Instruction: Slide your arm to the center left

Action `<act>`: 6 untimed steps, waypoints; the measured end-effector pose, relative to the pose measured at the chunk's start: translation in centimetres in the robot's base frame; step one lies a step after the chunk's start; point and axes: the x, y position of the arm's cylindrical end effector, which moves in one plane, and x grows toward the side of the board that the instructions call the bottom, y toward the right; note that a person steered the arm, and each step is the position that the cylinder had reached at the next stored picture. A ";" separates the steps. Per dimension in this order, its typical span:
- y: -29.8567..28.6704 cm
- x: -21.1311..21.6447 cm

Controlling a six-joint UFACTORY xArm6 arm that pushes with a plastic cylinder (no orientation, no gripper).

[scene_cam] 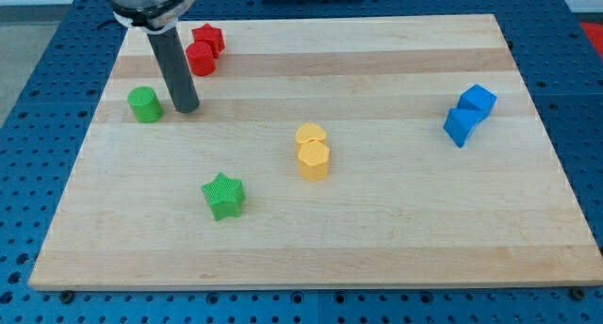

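Note:
My dark rod comes down from the view's top left, and my tip [187, 108] rests on the wooden board [396, 230]. A green cylinder [144, 105] stands just left of the tip, apart from it. A red cylinder [201, 58] and a red star [208, 38] sit close together above and slightly right of the tip. A green star [223, 195] lies below and right of the tip. Two yellow blocks, a heart shape [309, 134] and a hexagon [314, 160], touch near the middle. Two blue blocks [477, 101] [460, 126] sit together at the right.
The board lies on a blue perforated table [38, 136] that shows around all its edges. The arm's grey wrist housing [151, 2] hangs over the board's top left corner.

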 end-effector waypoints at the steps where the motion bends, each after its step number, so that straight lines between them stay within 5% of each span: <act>1: -2.0 -3.8; 3: -8.4 -6.5; 6: -12.3 5.4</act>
